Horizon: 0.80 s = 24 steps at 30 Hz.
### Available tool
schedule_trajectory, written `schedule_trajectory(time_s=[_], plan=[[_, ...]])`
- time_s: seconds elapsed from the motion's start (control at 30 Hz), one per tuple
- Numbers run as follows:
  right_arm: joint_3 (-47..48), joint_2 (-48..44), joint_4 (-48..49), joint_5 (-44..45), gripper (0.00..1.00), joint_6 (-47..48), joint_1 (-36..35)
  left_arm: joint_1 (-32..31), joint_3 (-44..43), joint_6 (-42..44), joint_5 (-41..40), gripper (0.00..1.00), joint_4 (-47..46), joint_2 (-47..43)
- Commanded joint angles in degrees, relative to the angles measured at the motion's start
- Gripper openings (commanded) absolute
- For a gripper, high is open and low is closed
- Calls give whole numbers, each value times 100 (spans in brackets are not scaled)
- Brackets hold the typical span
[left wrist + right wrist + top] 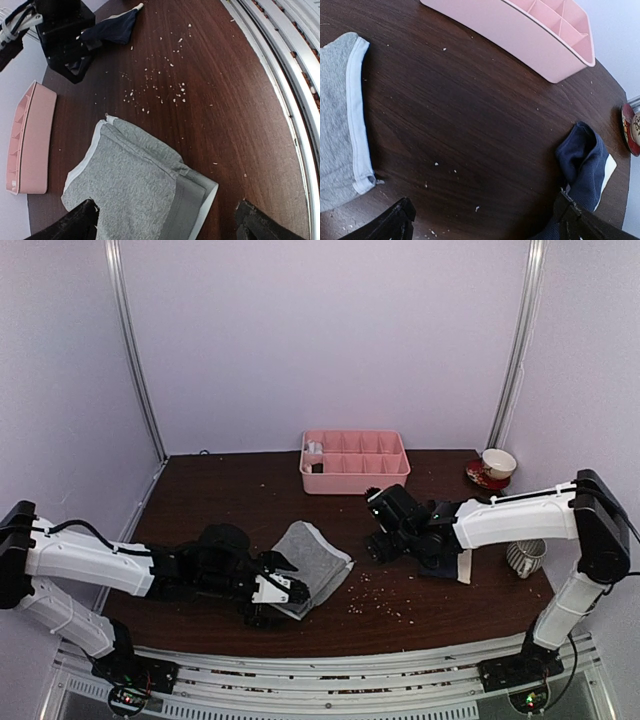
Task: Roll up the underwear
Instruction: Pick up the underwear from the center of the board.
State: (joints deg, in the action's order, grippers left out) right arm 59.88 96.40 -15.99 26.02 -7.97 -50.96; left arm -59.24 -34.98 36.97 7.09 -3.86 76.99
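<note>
Left pincer (283, 590) hovers low over the near-left part of the dark wooden bench (230, 500), its jaws spread wide and pinching nothing. In the left wrist view one black finger (75, 225) overlaps the near edge of the grey boxer brief (312, 562), while the other stands over bare wood off to the side of the cloth. Whether the first finger presses on the fabric cannot be told.

The grey boxer brief lies folded flat at a slant, a little left of the bench's middle, with a pale hem showing along its edges. Just right of it, pale crumbs (375, 595) are scattered on the wood.

At the back centre sits a pink tray (355, 462) with many compartments. Something small and dark lies in its leftmost end, too small to identify.

Right of centre, the right pincer (385, 540) is down near the bench surface, jaws likewise spread wide and gripping nothing. Its wrist view shows one finger over bare wood and the other right against the navy boxer brief (445, 558). That brief lies bunched up, a strip of its cream waistband showing at the right edge.

Farther right, a cup (497, 462) rests on a red saucer (486, 478) at the back corner, and a pale ribbed mug (526, 556) stands nearer.
</note>
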Motion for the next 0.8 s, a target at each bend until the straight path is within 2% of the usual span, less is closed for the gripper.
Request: schedule_trajectory(time_s=[0.0,0.13,0.43,0.77], plan=[[-606,-681,555,137,100,-380,33,-68,-97,52,-166,98,-112,-61],[-1120,-1169,792,229,100,-465,33,-102,-146,110,153,98,15,-206],[-1491,-1584,1021,271,100,-519,32,-492,-187,25,-68,98,-27,316],[-1527,-1515,1102,281,100,-513,27,-641,-359,-352,-1009,82,-370,1343]])
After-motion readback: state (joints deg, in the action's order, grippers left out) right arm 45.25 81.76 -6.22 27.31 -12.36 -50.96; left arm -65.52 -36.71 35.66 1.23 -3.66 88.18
